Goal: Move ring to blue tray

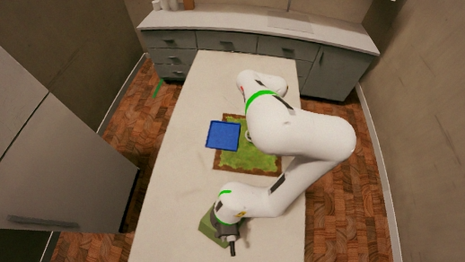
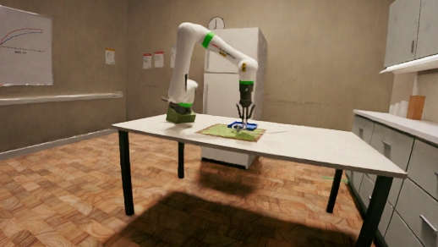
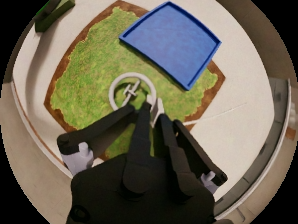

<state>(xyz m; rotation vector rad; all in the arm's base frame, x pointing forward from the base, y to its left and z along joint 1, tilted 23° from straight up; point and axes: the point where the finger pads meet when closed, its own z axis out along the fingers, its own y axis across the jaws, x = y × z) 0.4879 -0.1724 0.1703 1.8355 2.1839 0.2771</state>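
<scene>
A white ring [image 3: 129, 94] lies on the green mat [image 3: 100, 83], around a short grey stake [image 3: 132, 90] that stands in its middle. My gripper [image 3: 152, 103] reaches straight down over the mat, and its dark fingers are shut on the ring's near rim. The blue tray [image 3: 170, 42] sits empty just beyond the ring, partly on the mat's far corner. In the overhead view the arm hides the ring, while the tray [image 1: 223, 135] and mat [image 1: 250, 152] show. In the side view the gripper [image 2: 244, 122] is low over the mat [image 2: 231, 132], next to the tray [image 2: 241, 127].
The arm's green base block [image 1: 216, 226] stands at the near end of the table. Kitchen cabinets [image 1: 260, 40] stand beyond the far end of the table. A fridge [image 2: 232, 89] stands behind the table in the side view.
</scene>
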